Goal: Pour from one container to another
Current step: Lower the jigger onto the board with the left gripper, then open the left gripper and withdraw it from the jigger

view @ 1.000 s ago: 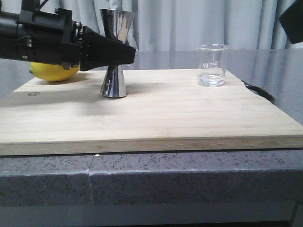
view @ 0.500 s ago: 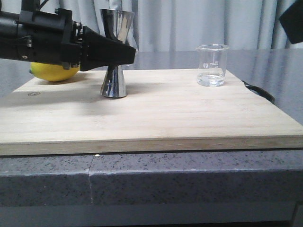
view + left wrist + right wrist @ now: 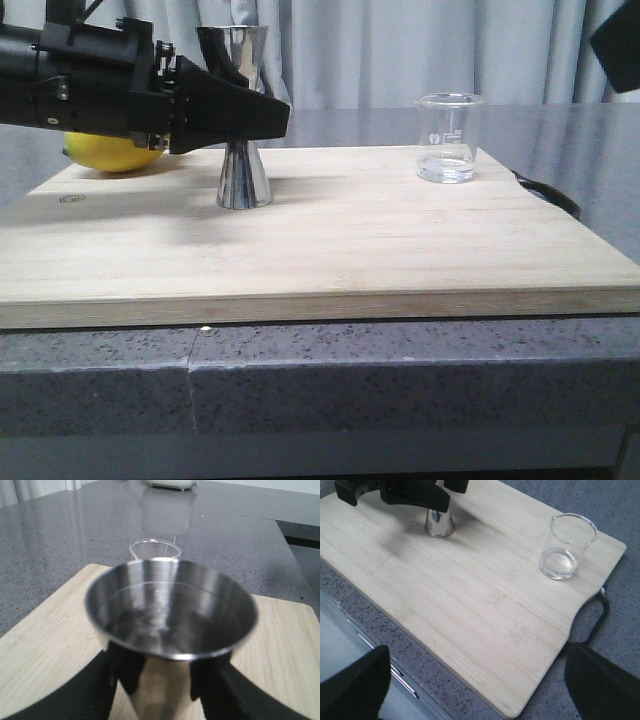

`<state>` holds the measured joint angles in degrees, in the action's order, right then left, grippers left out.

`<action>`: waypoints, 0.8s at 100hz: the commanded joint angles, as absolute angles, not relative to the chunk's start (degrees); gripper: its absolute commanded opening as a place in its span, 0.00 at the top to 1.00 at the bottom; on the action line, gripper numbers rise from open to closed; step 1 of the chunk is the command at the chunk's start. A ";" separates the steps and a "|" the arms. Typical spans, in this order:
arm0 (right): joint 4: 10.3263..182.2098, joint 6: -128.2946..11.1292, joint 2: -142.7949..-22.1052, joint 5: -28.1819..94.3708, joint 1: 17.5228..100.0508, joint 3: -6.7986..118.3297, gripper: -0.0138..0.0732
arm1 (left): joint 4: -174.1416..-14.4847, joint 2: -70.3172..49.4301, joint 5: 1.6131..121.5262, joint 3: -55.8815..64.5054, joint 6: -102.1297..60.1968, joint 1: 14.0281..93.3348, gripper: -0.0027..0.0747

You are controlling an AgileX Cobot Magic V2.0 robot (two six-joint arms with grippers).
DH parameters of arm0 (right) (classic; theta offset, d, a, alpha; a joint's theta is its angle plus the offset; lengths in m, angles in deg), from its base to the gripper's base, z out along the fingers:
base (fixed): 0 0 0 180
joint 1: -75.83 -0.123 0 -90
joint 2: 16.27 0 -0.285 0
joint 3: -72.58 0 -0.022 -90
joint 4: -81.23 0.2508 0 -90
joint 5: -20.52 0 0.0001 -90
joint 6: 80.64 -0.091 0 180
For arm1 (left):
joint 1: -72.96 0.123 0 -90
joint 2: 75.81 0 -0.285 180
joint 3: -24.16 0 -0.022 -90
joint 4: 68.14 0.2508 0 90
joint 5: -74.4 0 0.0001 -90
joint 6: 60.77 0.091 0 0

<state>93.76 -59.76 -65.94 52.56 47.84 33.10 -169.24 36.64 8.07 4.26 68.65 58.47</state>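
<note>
The steel jigger [image 3: 243, 178] stands on the wooden board [image 3: 350, 235] at the back left, its top leaning slightly left. My left gripper [image 3: 268, 114] reaches in from the left and is opening around its narrow waist. In the left wrist view the black fingers [image 3: 112, 680] stand open on both sides of the cone under the jigger's [image 3: 170, 612] open mouth. The clear glass beaker [image 3: 448, 138] stands upright at the board's back right, apart from both grippers; it also shows as the beaker [image 3: 566, 547] in the right wrist view. My right gripper [image 3: 477, 682] hangs open above the board's near right corner.
A yellow lemon [image 3: 110, 152] lies behind the left arm at the board's back left. A black handle [image 3: 548, 192] sticks out from the board's right edge. Grey speckled counter [image 3: 400, 370] surrounds the board, with curtains behind.
The jigger's top has tipped left and its base has shifted slightly right within the left gripper's fingers. The beaker and right gripper have not moved.
</note>
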 commanded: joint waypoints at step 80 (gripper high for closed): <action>92.91 -64.86 -65.62 49.78 52.21 36.08 0.11 | -116.56 4.89 27.31 5.93 12.50 58.63 0.37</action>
<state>93.38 -62.48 -65.94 52.81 50.17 33.87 -123.77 10.47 27.02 4.26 23.62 58.47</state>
